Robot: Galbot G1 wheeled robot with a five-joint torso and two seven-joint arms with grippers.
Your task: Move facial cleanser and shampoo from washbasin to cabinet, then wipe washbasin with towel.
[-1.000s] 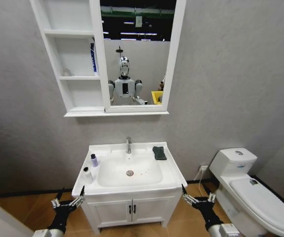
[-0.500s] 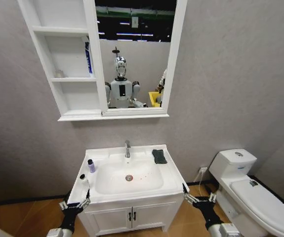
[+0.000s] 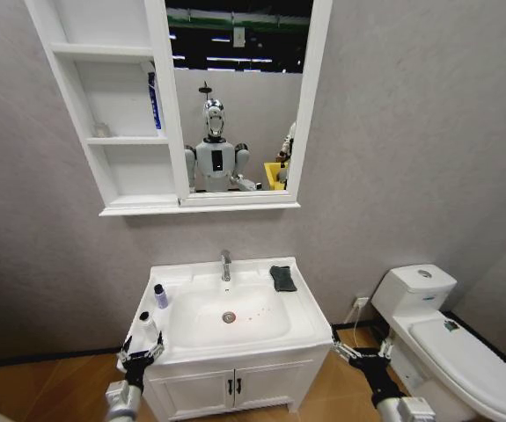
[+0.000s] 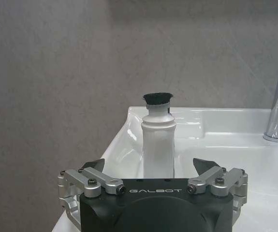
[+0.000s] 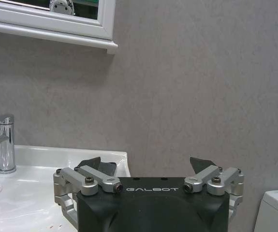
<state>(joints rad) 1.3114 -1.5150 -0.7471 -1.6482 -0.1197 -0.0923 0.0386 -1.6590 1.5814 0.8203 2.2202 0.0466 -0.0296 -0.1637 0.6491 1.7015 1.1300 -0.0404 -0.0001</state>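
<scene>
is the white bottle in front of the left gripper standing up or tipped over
Upright. The white bottle stands on the washbasin rim, black cap on top, before the open left gripper.

You're in a bathroom mock-up: washbasin (image 3: 235, 323) with chrome tap (image 3: 225, 264) at lower centre on a white vanity (image 3: 235, 387), toilet (image 3: 446, 338) lower right, cabinet (image 3: 112, 105) with mirror (image 3: 235, 88) upper left. The mirror reflects hall-type ceiling lights (image 3: 235, 60), so it looks like a test set, not a home.
</scene>
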